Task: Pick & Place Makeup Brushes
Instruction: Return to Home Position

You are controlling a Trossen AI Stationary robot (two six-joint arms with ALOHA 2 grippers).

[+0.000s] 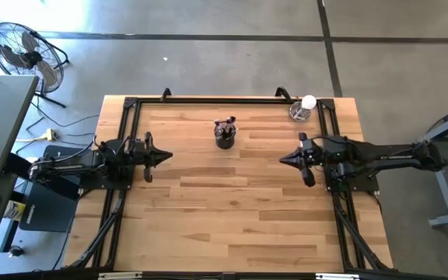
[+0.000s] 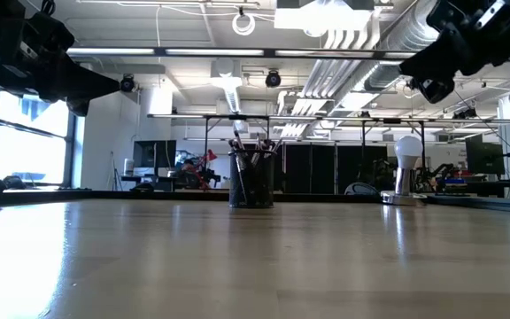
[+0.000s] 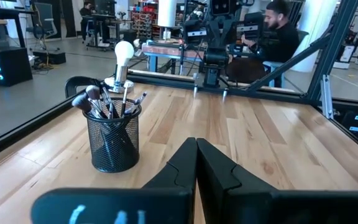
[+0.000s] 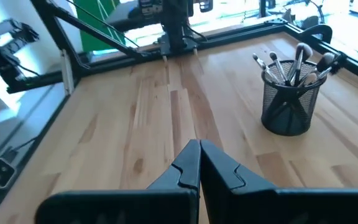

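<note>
You had the left hand (image 1: 164,155) and right hand (image 1: 284,160) empty, fingers together, facing across the table (image 1: 232,222). The makeup brushes (image 1: 225,124) stood upright in the black mesh cup (image 1: 224,141) between them, about equally near each.

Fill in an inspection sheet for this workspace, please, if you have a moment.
Surface: wooden table, bare except two items near its back edge.
Job's things: makeup brushes all stand in the black mesh cup; none loose.
Clutter: light bulb on a round silver base, back right corner.
Tools: left tool and right tool shut, empty, raised at either side.
Cables: white cable on floor, left of table.
Surroundings: floor fan; seated person beyond the table.
</note>
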